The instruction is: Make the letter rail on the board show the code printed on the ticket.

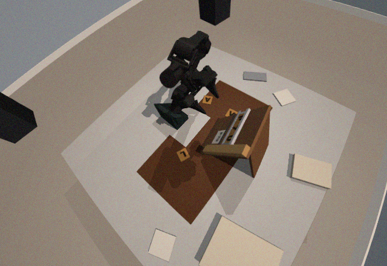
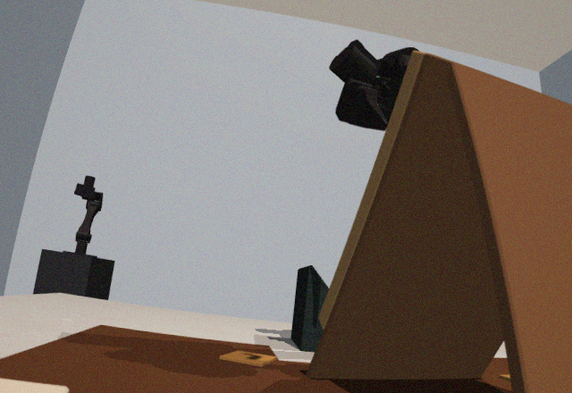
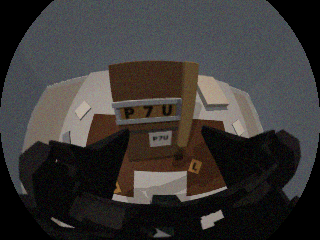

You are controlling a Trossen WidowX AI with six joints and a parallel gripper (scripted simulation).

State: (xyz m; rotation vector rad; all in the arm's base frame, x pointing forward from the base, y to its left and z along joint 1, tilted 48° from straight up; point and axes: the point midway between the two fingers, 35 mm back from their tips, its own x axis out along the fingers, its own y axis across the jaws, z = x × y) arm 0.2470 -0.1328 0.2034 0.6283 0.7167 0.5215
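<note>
The sloped brown board (image 1: 256,124) (image 2: 401,241) (image 3: 145,80) carries a grey rail (image 1: 243,124) (image 3: 147,121). In the wrist view the rail holds a P tile (image 3: 129,112), a 7 tile (image 3: 148,111) and a U tile (image 3: 166,110), reading P 7 U from left to right, upright and side by side. The ticket (image 1: 218,136) (image 3: 160,138) below reads P7U. My gripper (image 1: 211,104) (image 3: 166,131) is wide open and empty, drawn back from the board's face, touching no tile.
An L tile (image 1: 182,154) (image 2: 248,357) (image 3: 195,166) and two other loose tiles (image 1: 207,100) (image 1: 230,112) lie on the brown mat (image 1: 190,201). A wooden bar (image 1: 225,150) (image 3: 187,110) stands along the board's right side. Pale slabs (image 1: 311,170) (image 1: 243,244) lie beyond the mat.
</note>
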